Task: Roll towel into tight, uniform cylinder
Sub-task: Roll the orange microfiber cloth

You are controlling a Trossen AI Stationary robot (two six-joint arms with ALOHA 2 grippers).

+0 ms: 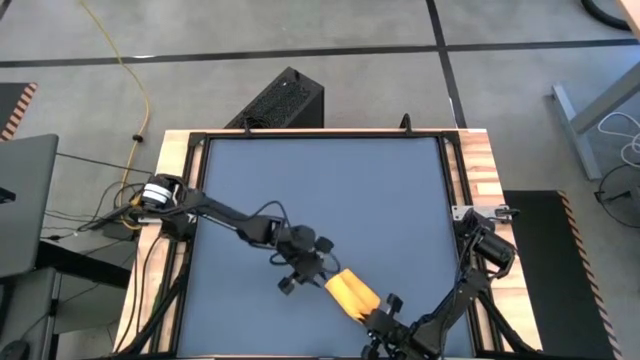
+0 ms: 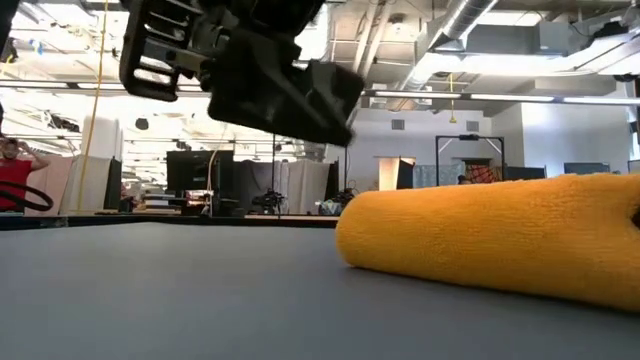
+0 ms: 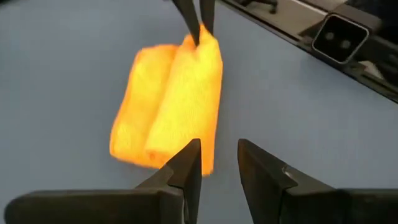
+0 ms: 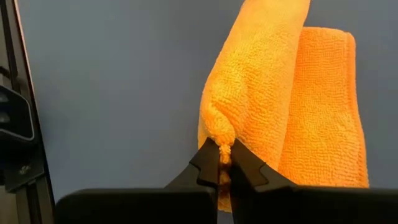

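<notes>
The bright yellow towel [image 1: 352,293] lies rolled up on the dark blue tabletop near its front edge. It shows as a thick roll with a flatter layer beside it [image 3: 168,106], and fills the right of the low view [image 2: 490,245]. My left gripper [image 3: 219,155] is open and hovers just above and off the roll's far-left end [image 1: 322,277], touching nothing; in the low view it hangs above the table [image 2: 240,70]. My right gripper [image 4: 222,155] is shut on the roll's near-right end [image 1: 372,316]. My right gripper pinches a small bunch of cloth at the roll's near-right end [image 4: 219,138] between its two fingertips. The fingers come in low from the table's near right side, along the roll. The towel lies on the table, its end drawn up into a peak at the fingers.
The table's black frame rail [image 4: 12,124] runs close beside my right gripper at the front edge. The wooden border [image 1: 480,170] surrounds the blue top. A black box [image 1: 280,100] stands on the floor behind the table. A person [image 2: 15,170] shows far off in the room.
</notes>
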